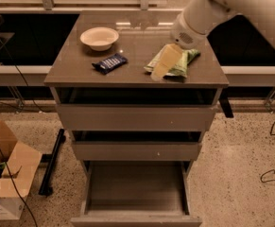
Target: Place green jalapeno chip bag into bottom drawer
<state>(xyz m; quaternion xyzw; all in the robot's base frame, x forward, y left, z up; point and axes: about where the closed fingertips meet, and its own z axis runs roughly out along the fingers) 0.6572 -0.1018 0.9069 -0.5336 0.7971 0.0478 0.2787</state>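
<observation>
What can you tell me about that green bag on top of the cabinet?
The green jalapeno chip bag is a crinkly, puffy packet, bright green with a paler panel. It lies flat on the right side of the cabinet top, near the front edge. The gripper sits over its left half, hiding part; whether they touch is unclear.

Lab-like room: terrazzo floor (pixel 241 164), loose cables (pixel 269 173), pincer (pixel 161 67) over cabinet (pixel 137 118).
</observation>
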